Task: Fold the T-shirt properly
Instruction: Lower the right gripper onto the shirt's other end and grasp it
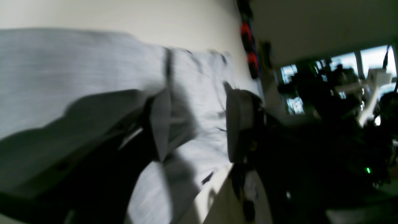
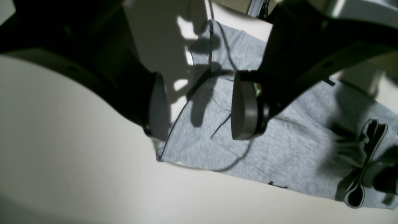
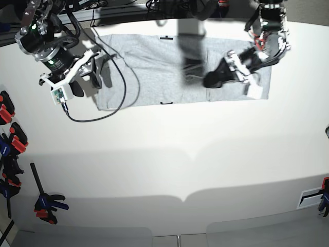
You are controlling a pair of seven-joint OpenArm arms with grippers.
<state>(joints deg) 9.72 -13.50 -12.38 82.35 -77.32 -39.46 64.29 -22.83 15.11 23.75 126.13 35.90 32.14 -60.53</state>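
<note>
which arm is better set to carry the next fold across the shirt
Probably the left. In the right wrist view its claw is open by the bunched cloth of the T-shirt, holding nothing. The right claw hangs open over the opposite edge, gripping nothing.

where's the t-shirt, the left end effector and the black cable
T-shirt (image 3: 149, 77), base view, flat middle panel.
Left end effector (image 3: 212, 81), base view, dark tips over the shirt.
Black cable (image 3: 122, 95), base view, loop crossing the shirt's edge.
</note>
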